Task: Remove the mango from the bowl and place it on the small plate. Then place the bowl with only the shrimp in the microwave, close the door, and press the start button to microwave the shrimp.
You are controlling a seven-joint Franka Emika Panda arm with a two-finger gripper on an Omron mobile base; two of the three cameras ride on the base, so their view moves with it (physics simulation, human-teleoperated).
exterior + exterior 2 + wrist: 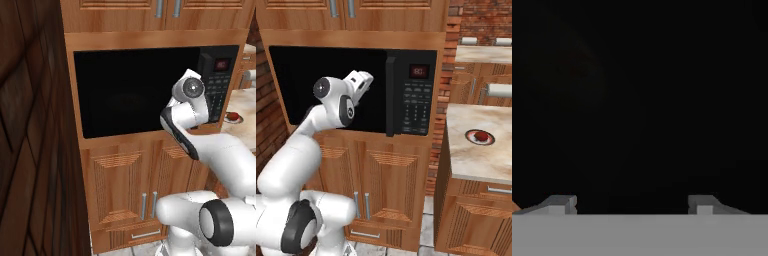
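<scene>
Arm: white Franka arm [296,155] nearest cam, rises from base, elbow bent up in front of microwave.
Gripper: gripper [632,204] wide open, tips well apart, nothing between them; hand [358,80] up against the dark microwave front, pointing into the blackness.
Hand cam: all black ahead; tiny orange sliver at lower left edge, can't tell what.
Microwave: microwave [150,90] black, built into wood cabinetry; keypad panel [416,107] on right w/ small red display [418,71].
Door: can't tell for sure if open or shut; vertical bar handle [390,95] stands just left of keypad.
Mango: mango [482,135] dark red, sits on small plate [472,137].
Plate loc: on pale stone counter [476,160] right of microwave, well apart from gripper.
Bowl/shrimp: can't make out in dark.
Room: wood cabinets [130,185] below and above microwave, brick wall [478,17] at back right.
</scene>
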